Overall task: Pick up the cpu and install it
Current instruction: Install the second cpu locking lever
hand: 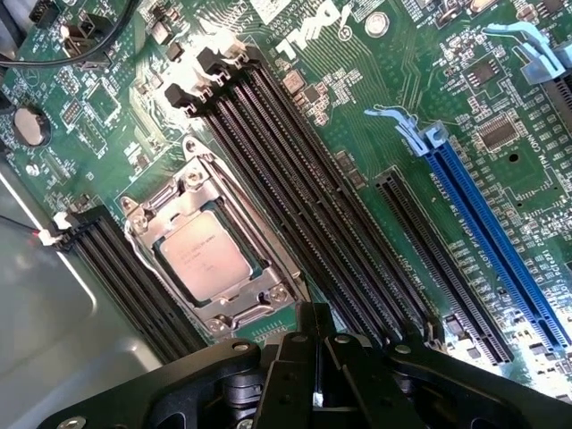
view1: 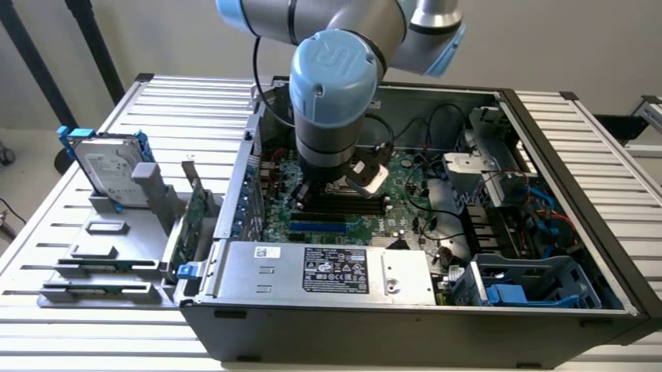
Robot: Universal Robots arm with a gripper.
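- In the exterior view, we see the arm reaching down into the open computer case, which lies on its side on the slatted table. The pincer hangs low over the green motherboard, in the middle of the case, near the black memory slots. Outside the case, towards the table's edge on the exterior view's left, a hard drive with blue rails stands in a grey holder.
- In the wrist view, we find the cpu already lying flat in its socket, framed by the metal retention bracket, between a short bank of black slots and the long memory slots. The pincer is clenched, its black fingers pressed together, and it grasps nothing; it sits just beside the socket's edge, apart from the chip.
- We judge the placing step as done: the chip appears seated and let go. What remains calls for care, since the bracket looks not yet clamped down, though we cannot tell where its lever lies.
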